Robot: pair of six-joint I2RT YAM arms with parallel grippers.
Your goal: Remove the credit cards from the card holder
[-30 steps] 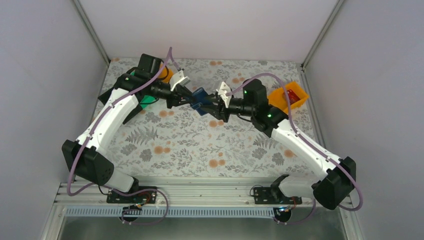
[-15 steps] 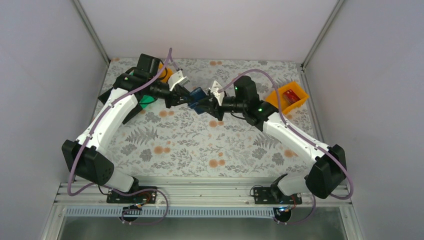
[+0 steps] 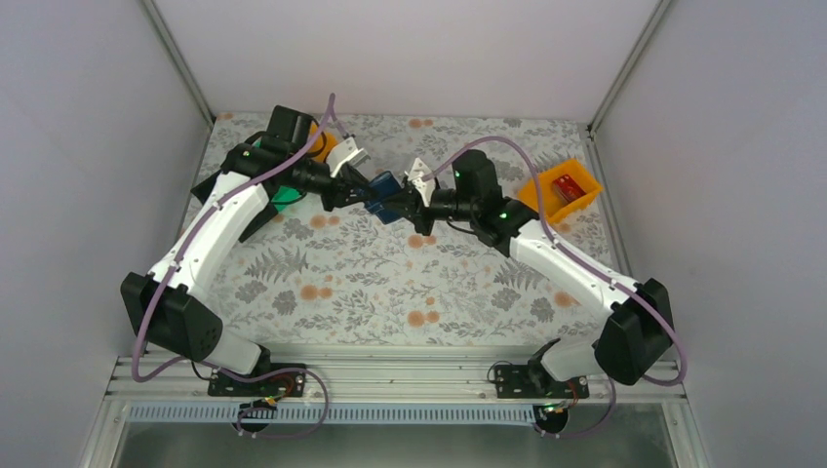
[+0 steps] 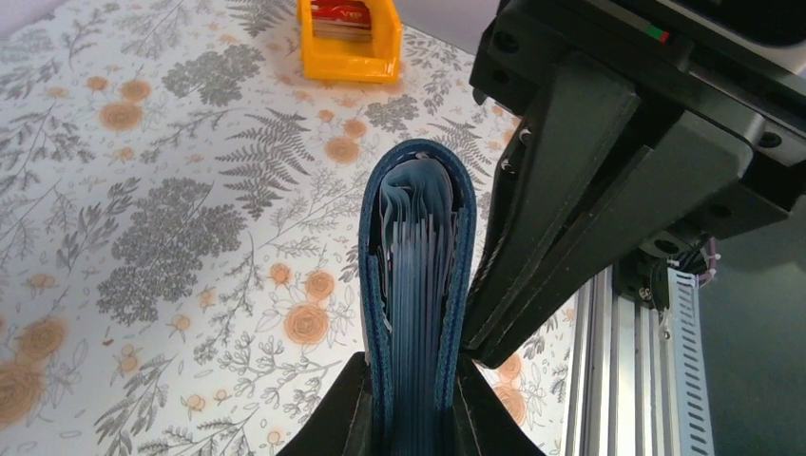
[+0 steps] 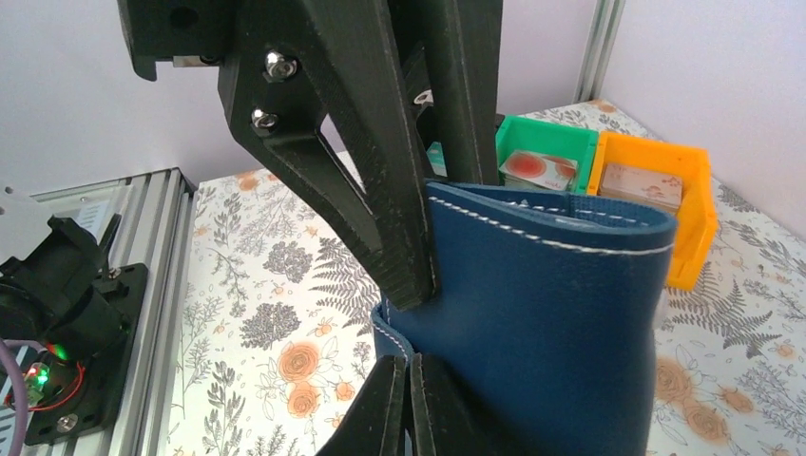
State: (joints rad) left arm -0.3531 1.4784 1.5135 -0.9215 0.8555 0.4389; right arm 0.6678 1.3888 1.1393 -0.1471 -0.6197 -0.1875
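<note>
The card holder is a navy bifold, held in the air over the far middle of the table. My left gripper is shut on it. In the left wrist view the holder stands folded and edge-on between my left gripper's fingers, with pale blue pocket layers inside; no card edge is clear. My right gripper is shut, its tips against the holder's outer side. The right gripper shows a hairline gap. Credit cards lie in bins: a pale card with a reddish blotch and a red one.
An orange bin with a red card stands at the far right. A green bin and a second orange bin sit at the far left under my left arm. The floral table runs to a metal rail at the near edge.
My right arm has moved only slightly and closed its gripper beside the holder. The left arm and the holder have stayed nearly still.
</note>
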